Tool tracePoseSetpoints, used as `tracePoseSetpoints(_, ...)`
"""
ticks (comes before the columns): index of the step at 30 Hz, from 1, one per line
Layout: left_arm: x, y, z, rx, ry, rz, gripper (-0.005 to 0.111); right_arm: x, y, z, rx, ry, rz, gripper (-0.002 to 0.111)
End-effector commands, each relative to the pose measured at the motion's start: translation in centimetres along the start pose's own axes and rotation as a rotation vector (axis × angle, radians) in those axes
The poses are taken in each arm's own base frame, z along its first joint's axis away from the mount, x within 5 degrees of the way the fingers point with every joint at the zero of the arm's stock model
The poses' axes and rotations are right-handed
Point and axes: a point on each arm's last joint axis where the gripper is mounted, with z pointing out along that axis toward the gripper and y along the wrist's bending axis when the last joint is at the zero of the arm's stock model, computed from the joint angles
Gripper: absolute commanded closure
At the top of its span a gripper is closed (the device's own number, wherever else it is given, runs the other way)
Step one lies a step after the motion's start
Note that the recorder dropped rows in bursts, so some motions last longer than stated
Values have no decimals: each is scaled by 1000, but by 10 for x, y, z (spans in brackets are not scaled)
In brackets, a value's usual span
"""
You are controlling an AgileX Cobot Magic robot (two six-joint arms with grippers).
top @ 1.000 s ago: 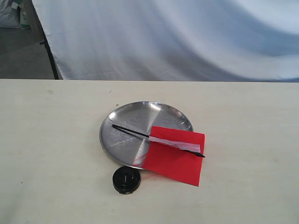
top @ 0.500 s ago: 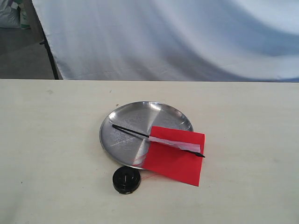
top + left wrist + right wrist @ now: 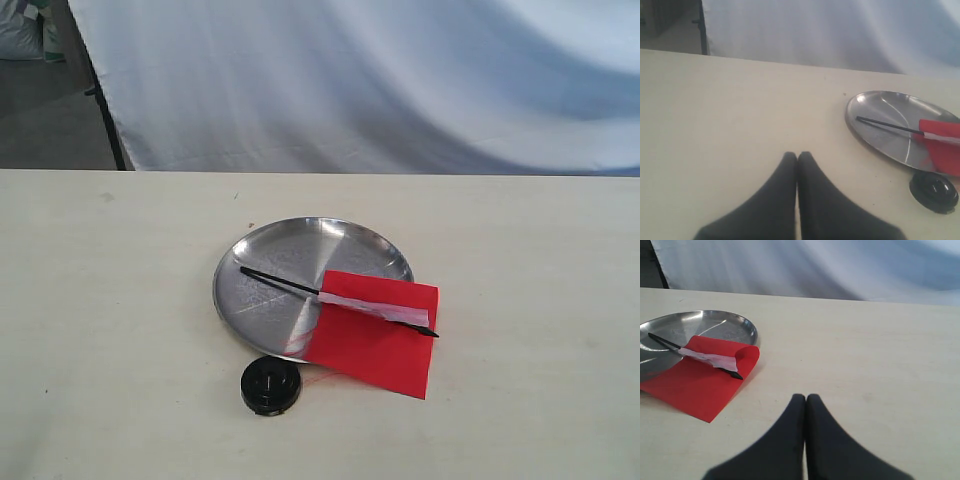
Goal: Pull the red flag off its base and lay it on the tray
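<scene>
Flag (image 3: 375, 335) off base (image 3: 270, 386), stick lying across tray (image 3: 290, 245), cloth overhanging rim onto table (image 3: 520, 300). Left gripper (image 3: 797, 156), right gripper (image 3: 806, 397) pinched closed, empty. Risk: any nudge on overhang slides flag off tray.

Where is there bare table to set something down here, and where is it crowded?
Wide bare table lies left of the tray and base, right of the red flag, and behind the tray. Crowded: centre front, where the flag overhangs the tray rim and the base sits close by.
</scene>
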Motion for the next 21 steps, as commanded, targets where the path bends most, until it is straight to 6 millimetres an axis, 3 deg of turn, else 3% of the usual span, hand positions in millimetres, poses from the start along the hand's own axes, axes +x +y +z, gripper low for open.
tracePoseSetpoints(1,2,0,0,0,16,-16,107,1,0,0,-2,-5,0,108)
tracePoseSetpoints(21,2,0,0,0,16,-14,107,1,0,0,-2,-5,0,108)
